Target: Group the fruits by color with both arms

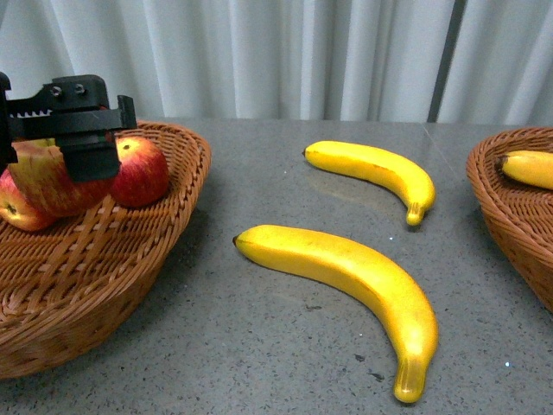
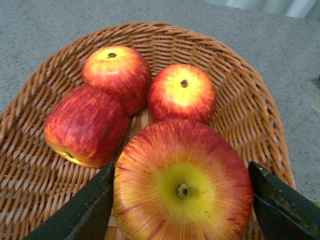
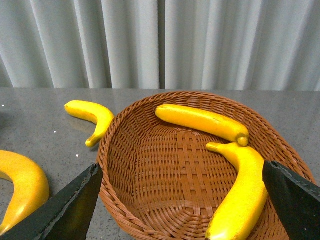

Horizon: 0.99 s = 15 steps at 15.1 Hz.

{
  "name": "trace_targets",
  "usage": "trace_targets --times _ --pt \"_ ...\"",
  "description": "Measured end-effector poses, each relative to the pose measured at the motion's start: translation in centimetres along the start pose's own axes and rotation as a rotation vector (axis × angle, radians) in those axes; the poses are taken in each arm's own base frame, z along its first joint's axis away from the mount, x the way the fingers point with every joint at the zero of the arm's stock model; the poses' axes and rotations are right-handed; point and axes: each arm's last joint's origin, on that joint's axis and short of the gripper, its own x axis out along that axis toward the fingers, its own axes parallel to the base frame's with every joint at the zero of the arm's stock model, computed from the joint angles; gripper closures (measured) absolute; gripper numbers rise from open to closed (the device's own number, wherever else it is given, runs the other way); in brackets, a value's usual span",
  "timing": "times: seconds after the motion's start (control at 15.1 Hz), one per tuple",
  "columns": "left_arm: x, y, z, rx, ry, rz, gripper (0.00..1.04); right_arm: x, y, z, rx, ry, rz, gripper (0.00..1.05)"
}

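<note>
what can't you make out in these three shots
- Left wrist view: the glossy red-yellow apple between the fingers hides the left wicker basket floor beneath it, so whether it is lifted or resting is unclear.
- Front view: the black left gripper covers part of that apple.
- Front view: the frame edge cuts off the right brown wicker basket; only one curved yellow banana end shows inside.

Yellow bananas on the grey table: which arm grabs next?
Right. The right hand hangs open and empty over the brown wicker basket holding two bananas; the left hand is shut on a glossy red-yellow apple over the other basket.
</note>
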Motion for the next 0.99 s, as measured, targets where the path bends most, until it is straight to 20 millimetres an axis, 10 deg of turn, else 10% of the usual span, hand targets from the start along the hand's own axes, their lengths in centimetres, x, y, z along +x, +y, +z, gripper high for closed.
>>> trace_targets --times 0.13,0.59,0.99 --pt "-0.9 -0.7 0.3 0.003 -0.024 -0.037 0.05 0.0 0.0 0.0 0.000 0.000 0.000 0.07" --pt "-11.2 -0.6 1.8 0.056 -0.356 -0.084 0.10 0.0 0.0 0.0 0.000 0.000 0.000 0.07" --pt "-12.0 6.5 -5.6 0.064 -0.450 -0.134 0.84 0.0 0.0 0.0 0.000 0.000 0.000 0.07"
